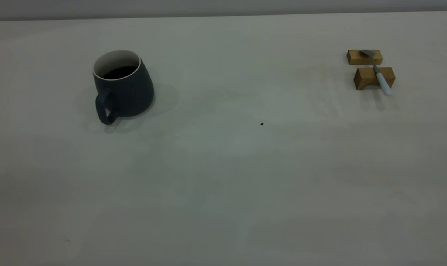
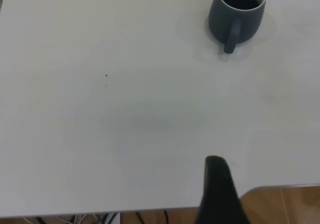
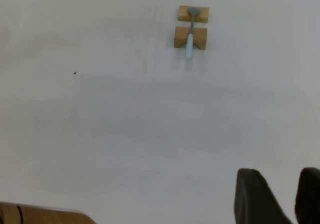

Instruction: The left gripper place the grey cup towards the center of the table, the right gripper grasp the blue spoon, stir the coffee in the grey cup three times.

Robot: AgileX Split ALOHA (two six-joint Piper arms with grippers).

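The left gripper (image 2: pixel 220 194) shows in its own wrist view only as one dark finger rising from the picture's edge, over the near border of the surface (image 2: pixel 125 134); its second finger is cut off, so whether it is wide or narrow cannot be told. It holds nothing that can be seen. The right gripper (image 3: pixel 286 196) shows two black fingers (image 3: pixel 252 199) with a clear gap between them and nothing in the gap, so it stands apart and empty, well away from the spoon. Neither arm appears in the exterior view.

One grey cup (image 1: pixel 122 85) stands upright on the left part of the surface, well apart from the left gripper, its single loop handle turned toward the exterior camera. The coffee (image 1: pixel 119 72) lies dark inside against the white wall; the near rim hides part of it.

One blue spoon (image 1: pixel 378 72) lies at the far right across two wooden blocks (image 1: pixel 373 77), its grey bowl on the farther block and its pale handle jutting past the nearer one. One tiny dark speck (image 1: pixel 261 124) sits between cup and spoon.
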